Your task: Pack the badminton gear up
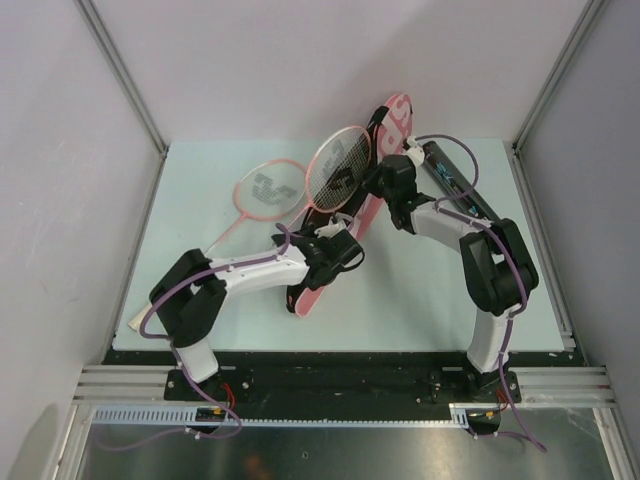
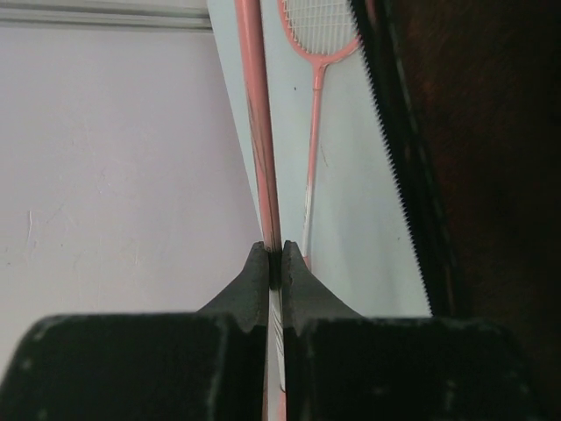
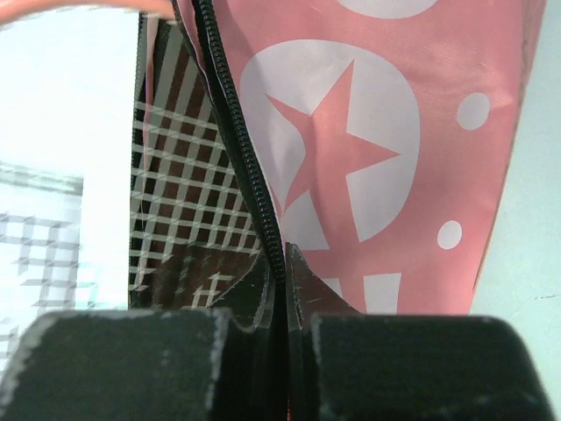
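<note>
wrist views alone show right gripper (image 3: 282, 261) jaws pinching the cover (image 3: 351, 132) zipper, left gripper (image 2: 274, 256) jaws perhaps a racket shaft (image 2: 259, 132); "sp" toward one o'clock.

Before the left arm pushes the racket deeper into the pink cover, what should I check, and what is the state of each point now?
1. The left gripper is shut on the held racket's shaft: ok.
2. The right gripper is shut on the zipper edge of the pink cover: ok.
3. The cover mouth is open wide enough for the racket head: cannot tell.
4. The racket head is fully inside the cover: not ok, most of it shows from above.
5. The second racket lies apart, left of the cover: ok.
</note>
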### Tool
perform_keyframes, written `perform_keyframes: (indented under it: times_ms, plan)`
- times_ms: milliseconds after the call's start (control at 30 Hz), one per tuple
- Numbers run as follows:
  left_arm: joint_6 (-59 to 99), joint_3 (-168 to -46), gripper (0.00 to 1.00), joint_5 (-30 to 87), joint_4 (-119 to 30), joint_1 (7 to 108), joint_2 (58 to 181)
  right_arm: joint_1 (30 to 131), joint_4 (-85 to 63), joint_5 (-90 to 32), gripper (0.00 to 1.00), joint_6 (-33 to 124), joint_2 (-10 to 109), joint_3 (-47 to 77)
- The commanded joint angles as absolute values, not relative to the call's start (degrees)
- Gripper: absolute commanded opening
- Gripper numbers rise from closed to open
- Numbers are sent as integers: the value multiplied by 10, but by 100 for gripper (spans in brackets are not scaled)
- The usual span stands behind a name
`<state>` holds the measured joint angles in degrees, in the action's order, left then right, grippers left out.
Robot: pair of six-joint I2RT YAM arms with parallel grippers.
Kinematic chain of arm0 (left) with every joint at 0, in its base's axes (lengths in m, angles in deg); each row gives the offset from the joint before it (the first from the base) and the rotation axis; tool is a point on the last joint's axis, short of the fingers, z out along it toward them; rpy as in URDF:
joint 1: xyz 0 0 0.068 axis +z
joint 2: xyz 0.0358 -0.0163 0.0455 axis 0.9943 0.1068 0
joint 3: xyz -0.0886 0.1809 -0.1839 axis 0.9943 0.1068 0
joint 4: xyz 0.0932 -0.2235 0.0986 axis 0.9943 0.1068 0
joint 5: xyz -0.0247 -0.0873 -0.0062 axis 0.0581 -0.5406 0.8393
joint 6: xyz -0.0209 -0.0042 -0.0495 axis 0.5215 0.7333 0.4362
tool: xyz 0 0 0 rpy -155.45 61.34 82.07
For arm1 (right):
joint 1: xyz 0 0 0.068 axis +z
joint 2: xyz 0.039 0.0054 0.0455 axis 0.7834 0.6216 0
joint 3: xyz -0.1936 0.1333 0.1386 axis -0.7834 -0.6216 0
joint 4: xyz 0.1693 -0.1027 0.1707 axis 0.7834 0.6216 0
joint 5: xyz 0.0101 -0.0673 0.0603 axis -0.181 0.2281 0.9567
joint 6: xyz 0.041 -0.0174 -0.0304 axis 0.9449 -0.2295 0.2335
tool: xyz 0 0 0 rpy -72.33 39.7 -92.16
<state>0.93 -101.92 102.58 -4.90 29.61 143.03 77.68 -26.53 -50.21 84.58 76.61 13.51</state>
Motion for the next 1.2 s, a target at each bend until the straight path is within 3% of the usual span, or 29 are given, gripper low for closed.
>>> perform_keyframes:
  times_ms: [0, 267, 633, 1067, 1167]
  plan:
    - [-33, -1054, 0, 1038, -49, 288, 1436, 788, -345, -441, 0, 815, 724, 106]
    - [-23, -1107, 0, 1027, -47, 285, 1459, 776, -397, -346, 0, 789, 726, 74]
    - [18, -1291, 1, 884, -14, 286, 1535, 774, -435, -310, 0, 834, 728, 27]
    - [103, -1426, 0, 616, 28, 351, 1550, 759, -467, -271, 0, 852, 730, 11]
    - [119, -1450, 0, 612, 32, 361, 1576, 757, -482, -254, 0, 874, 731, 3]
